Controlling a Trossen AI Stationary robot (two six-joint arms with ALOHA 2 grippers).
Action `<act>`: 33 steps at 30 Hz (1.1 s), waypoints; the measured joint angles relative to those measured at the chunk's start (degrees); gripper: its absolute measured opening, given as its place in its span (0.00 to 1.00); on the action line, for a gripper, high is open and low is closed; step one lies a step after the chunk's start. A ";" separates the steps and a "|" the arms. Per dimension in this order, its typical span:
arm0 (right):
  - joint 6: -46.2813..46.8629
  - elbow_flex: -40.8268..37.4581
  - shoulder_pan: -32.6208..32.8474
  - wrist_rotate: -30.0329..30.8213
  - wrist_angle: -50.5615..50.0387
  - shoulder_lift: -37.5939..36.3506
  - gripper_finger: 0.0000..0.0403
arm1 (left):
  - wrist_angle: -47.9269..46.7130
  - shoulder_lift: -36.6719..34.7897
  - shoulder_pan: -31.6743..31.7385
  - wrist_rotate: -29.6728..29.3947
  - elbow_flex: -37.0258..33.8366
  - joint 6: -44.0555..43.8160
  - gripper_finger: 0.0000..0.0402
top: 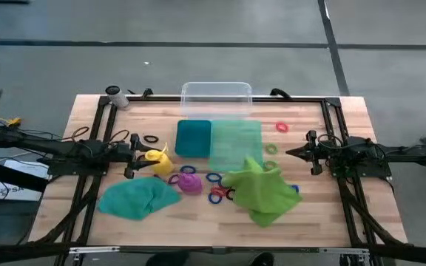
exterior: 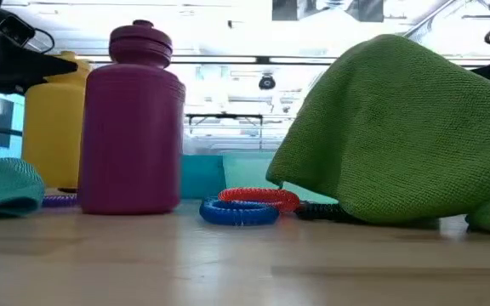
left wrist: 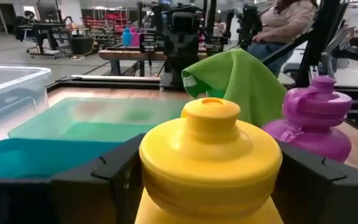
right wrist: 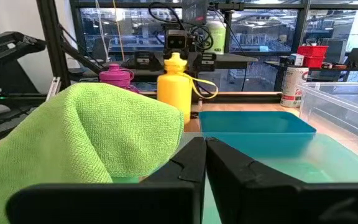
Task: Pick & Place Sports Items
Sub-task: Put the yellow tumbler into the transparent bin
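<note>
A small yellow bottle (top: 156,157) stands upright on the table left of centre, between the two fingers of my left gripper (top: 140,157). The purple bottle (top: 190,182) stands just nearer the front edge. A teal cloth (top: 137,198) lies heaped at the front left and a lime-green cloth (top: 261,192) at the front right. Small blue and red rings (top: 214,193) lie between the cloths, and others are scattered over the table. My right gripper (top: 291,153) waits shut at the right, behind the lime cloth (right wrist: 79,137). My left gripper has the yellow bottle's shoulder (left wrist: 151,168), just under the cap, between its two fingers (left wrist: 114,180), one against each side. The fingers lie level and come from the table's left side. The bottle stays upright with its base on the table (exterior: 54,183).
A teal two-part tray (top: 193,137) sits at mid-table with a clear plastic tub (top: 216,98) behind it. Black rings (top: 150,139) lie near the left arm, and pink (top: 282,127) and green (top: 272,148) ones near the right. A small can (top: 115,94) stands at the far left corner.
</note>
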 joint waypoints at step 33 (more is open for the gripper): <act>0.00 -0.02 0.00 -0.02 0.02 0.00 0.00 | -12.19 33.74 29.74 18.66 48.15 15.76 0.52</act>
